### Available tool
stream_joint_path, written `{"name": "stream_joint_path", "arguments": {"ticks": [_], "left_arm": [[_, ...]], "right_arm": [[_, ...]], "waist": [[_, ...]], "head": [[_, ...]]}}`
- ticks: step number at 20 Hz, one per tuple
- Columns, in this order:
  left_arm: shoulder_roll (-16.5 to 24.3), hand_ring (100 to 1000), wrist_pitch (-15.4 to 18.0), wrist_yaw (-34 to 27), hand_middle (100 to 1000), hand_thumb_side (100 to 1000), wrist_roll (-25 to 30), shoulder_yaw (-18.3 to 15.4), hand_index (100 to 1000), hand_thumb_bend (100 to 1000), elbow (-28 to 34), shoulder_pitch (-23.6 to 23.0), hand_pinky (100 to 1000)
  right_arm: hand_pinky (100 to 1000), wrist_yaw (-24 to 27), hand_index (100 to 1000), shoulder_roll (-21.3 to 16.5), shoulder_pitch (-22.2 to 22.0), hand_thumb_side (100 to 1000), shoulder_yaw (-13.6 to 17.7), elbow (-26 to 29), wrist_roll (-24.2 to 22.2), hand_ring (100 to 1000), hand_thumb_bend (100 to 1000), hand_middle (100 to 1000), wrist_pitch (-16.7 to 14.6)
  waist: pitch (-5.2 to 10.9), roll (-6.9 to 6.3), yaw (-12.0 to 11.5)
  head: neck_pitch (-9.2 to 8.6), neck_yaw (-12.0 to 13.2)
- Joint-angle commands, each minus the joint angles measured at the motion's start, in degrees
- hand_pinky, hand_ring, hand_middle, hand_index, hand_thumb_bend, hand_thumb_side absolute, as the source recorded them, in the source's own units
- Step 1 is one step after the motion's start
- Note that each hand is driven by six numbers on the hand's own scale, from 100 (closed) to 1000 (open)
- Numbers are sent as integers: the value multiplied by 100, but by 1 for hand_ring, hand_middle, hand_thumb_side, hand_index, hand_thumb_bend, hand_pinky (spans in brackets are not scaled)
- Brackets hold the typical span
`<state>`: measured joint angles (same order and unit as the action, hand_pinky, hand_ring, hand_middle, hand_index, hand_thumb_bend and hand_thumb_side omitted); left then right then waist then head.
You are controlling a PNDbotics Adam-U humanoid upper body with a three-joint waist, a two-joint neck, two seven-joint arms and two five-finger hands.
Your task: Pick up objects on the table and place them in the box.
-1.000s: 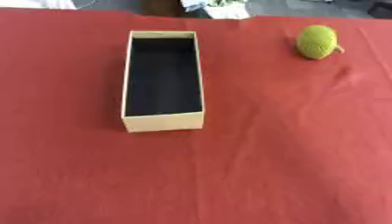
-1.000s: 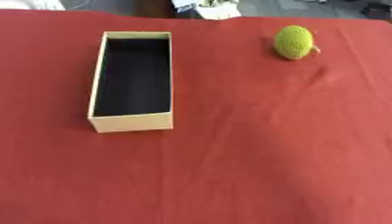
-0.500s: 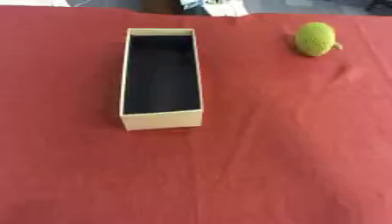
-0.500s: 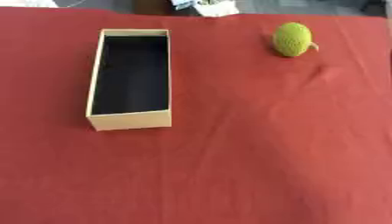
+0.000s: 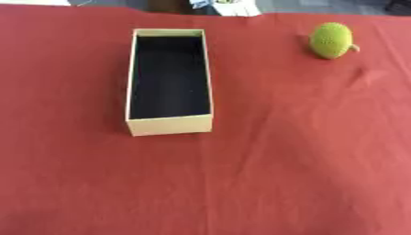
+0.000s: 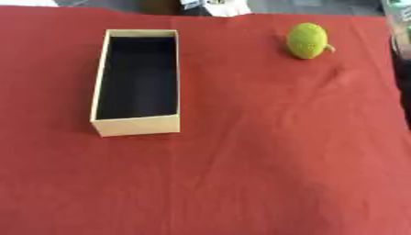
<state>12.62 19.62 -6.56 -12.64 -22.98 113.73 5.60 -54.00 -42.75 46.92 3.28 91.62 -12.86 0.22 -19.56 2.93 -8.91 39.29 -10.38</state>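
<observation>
Nothing has moved: the box (image 5: 169, 126) (dark inside) sits well apart from the green fruit (image 5: 332, 40); the right hand shows at the right edge.

The desk (image 5: 305, 174) is covered in plain red cloth. The box (image 5: 170, 125) has pale tan cardboard walls and a black inside. The fruit (image 5: 331, 40) is yellow-green with a finely bumpy skin and a small tan stem.

light: even, bright | shadows: faint, soft | focus: overall soft blur | glare: none
</observation>
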Motion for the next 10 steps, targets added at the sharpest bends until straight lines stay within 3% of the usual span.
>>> {"name": "stream_joint_path", "arguments": {"ticks": [1, 4, 10], "left_arm": [[72, 782, -1, 27, 837, 709, 26, -17, 698, 191, 86, 25, 588], [73, 783, -5, 28, 838, 710, 38, -8, 698, 191, 86, 23, 588], [74, 783, -7, 28, 838, 710, 55, -1, 698, 190, 86, 17, 588]], "right_arm": [[872, 39, 921, -255, 185, 603, -155, -121, -175, 900, 100, 870, -164], [876, 5, 930, -274, 302, 578, -384, -299, -495, 910, 100, 885, -338], [886, 214, 927, -282, 527, 446, -760, -608, -1583, 928, 100, 894, -670]], "waist": [[92, -15, -7], [91, -12, -11], [95, -4, -18]], "head": [[38, -16], [32, -20], [39, -26]]}}
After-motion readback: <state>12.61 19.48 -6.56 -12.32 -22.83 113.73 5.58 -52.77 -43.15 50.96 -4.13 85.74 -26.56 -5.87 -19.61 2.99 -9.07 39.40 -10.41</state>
